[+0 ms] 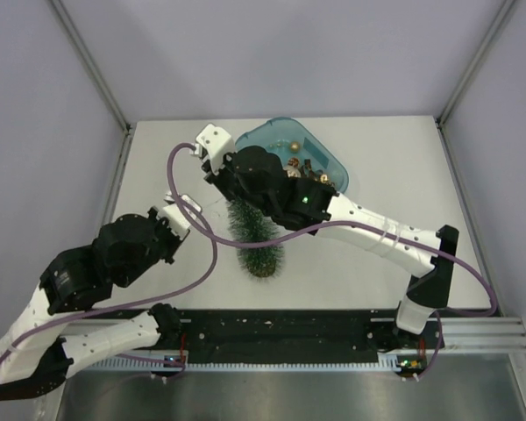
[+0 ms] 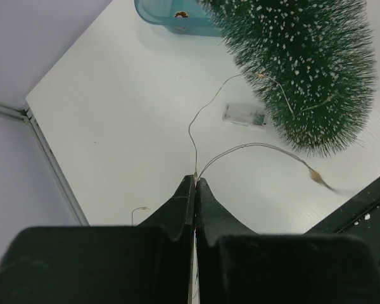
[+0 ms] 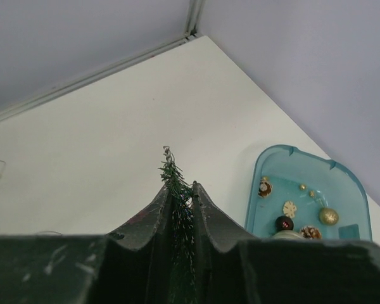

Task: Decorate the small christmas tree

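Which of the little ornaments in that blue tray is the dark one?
The black-looking ball in the teal tray, just below the cream flower-shaped piece in the right wrist view. The rest are gold, cream or brown.

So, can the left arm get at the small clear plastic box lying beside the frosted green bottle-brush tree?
Probably yes: just white table and thin metal wire lie between the left tool and the small clear plastic box. But that tool is shut on the wire.

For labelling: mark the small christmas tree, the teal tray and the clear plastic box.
small christmas tree (image 2: 304,69): left wrist view, frosted bristles mid-body.
teal tray (image 3: 339,190): right wrist view, bare floor.
clear plastic box (image 2: 244,114): left wrist view, case centre.
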Robot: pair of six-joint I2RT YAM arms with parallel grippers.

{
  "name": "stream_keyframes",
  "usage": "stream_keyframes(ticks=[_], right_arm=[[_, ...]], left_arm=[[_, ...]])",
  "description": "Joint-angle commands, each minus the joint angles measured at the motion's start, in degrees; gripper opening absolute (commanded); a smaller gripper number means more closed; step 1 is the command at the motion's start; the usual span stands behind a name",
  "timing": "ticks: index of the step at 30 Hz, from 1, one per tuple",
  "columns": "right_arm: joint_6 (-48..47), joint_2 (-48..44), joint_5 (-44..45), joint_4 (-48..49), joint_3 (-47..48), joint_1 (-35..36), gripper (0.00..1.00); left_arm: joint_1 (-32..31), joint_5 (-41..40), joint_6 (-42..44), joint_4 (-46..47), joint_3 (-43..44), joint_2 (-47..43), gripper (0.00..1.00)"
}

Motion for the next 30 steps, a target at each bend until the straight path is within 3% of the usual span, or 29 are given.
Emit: stream_keyframes(ticks=[1,5,11,17,24,28,30], right_arm=[[1.11,-4.18,4.55,4.06,-2.37,-1.21,0.03],[-0.03,-6.73,9.29,8.46,-6.68,-1.74,0.0],[-0.21,-9.55,10.45,10.31,-9.06,-5.16,0.0],[-0.56,-9.55,10.44,10.75,-9.41,-5.87,0.0],[-1.18,-13.85,9.57,12.6,-14.24,-8.06,0.0],[-0.74,-16.75,5.72,12.08,-17.32,-8.68,0.0],[0.05,-18.07,2.29,10.59,-18.11,-8.68,0.0]], left_arm=[[1.3,6.65,-0.85,-1.55,6.71,0.85,0.0],[1.3,13.24,6.87,-2.28,6.48,1.23,0.0],[1.29,28.89,18.49,-0.34,-5.22,-13.71,0.0],[1.3,36.55,27.44,-6.83,-5.66,-14.86,0.0],[1.3,27.78,17.9,-4.65,-9.35,-22.68,0.0],[1.03,9.61,7.79,-1.92,-9.88,-23.48,0.0],[0.94,4.84,5.23,-1.75,-10.32,-23.56,0.0]])
